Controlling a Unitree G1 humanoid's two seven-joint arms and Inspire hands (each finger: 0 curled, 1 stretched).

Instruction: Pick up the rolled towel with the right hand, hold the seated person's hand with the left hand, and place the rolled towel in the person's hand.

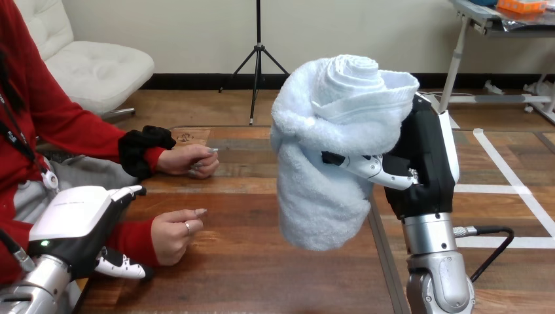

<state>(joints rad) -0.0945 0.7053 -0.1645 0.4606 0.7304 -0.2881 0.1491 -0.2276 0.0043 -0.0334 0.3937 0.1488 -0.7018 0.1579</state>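
My right hand [424, 163] stands raised at the middle right, its fingers [366, 167] curled round the white rolled towel [327, 150]. The towel is upright, well above the wooden table [262, 261], and its lower end hangs free. At the lower left my left hand [75, 226] sits at the red-sleeved wrist [131, 239] of the person's nearer hand [173, 232]. Its fingers [127, 191] lie on the far side of that wrist and its thumb [121, 267] on the near side. The person's nearer hand is loosely closed on the table, left of the towel.
The person's other hand [193, 160] rests on the table further back, fingers curled, with a black cuff [141, 147] behind it. A seam [383, 252] runs down the table under my right arm.
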